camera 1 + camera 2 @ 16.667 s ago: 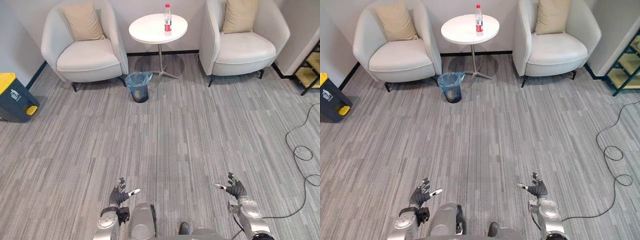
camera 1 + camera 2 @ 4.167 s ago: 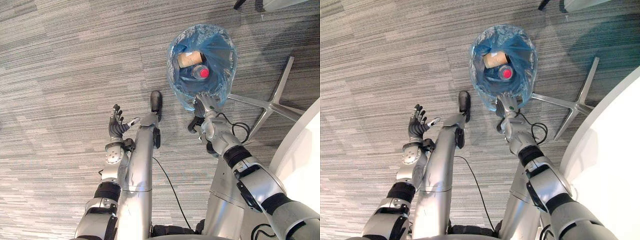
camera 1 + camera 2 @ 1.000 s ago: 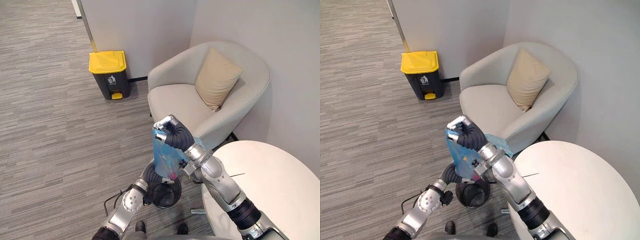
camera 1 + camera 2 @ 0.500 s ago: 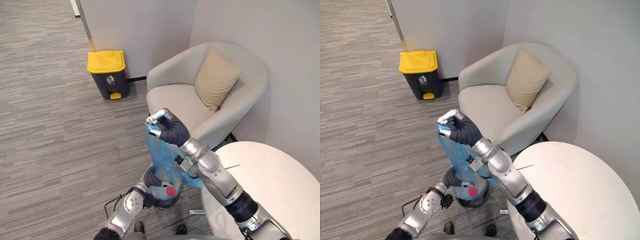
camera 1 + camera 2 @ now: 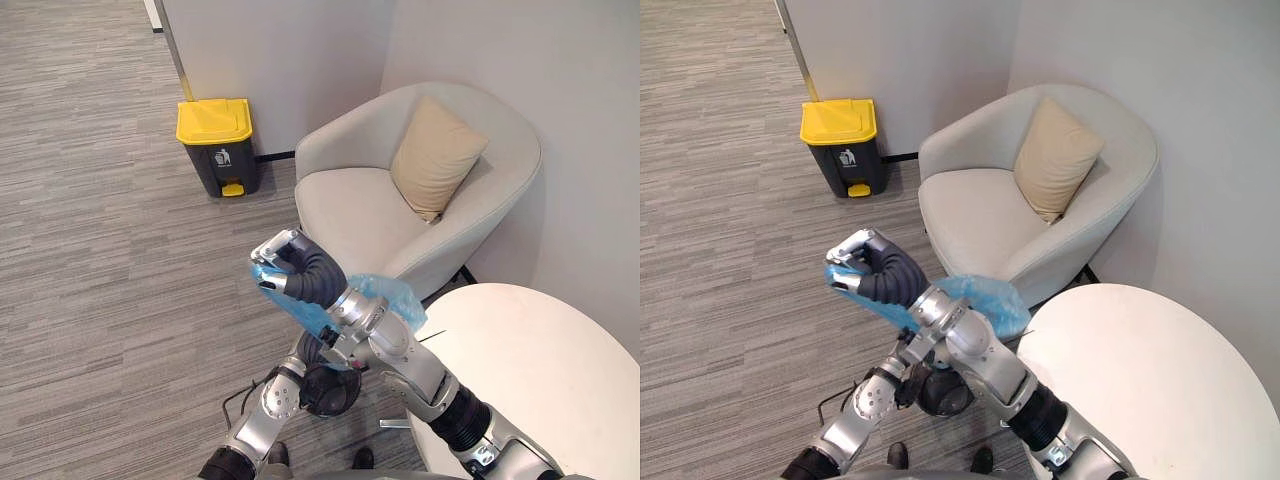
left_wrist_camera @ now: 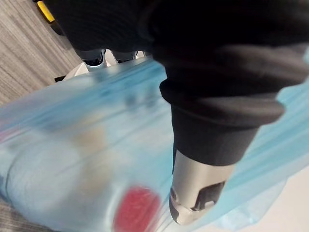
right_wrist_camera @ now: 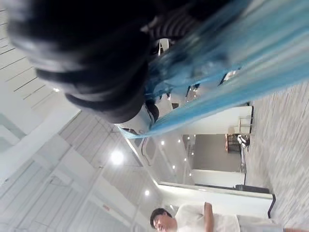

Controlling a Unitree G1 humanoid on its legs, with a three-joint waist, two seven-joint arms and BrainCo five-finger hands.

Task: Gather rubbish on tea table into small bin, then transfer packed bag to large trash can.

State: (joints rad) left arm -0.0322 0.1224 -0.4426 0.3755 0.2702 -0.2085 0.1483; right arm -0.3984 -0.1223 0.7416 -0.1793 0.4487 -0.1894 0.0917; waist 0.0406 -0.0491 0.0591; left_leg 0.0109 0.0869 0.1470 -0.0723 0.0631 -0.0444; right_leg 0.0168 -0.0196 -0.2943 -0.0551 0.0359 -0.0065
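- The right hand [image 5: 287, 262] is raised in front of the robot, its fingers curled tight round the gathered neck of the blue bag [image 5: 386, 297].
- From that grip the bag trails back along the forearm and bulges just beside the near edge of the white tea table [image 5: 530, 370]. I judge it is held this high so that the load hangs free of the floor.
- The bag is out of the small bin [image 5: 334, 392], which stands black and unlined on the carpet directly below the right arm.
- In the left wrist view the bag passes close by, with a red bottle cap [image 6: 137, 213] showing through the film, so the rubbish is packed inside it.
- The left hand [image 6: 212, 121] is raised well above the small bin, by the blue bag, perhaps to grasp it. Its fingers are still mostly open, just starting to close.
- The large trash can [image 5: 215, 140], dark with a closed yellow lid, stands far left against the wall, well apart from the bag.
- Bare carpet lies between the robot and the trash can, so there is open room to the left.
- On the right the armchair [image 5: 350, 205] with its tan cushion [image 5: 435, 155] narrows the way, and the table rim is near the right elbow.
- The lid probably needs opening before the bag can go in.
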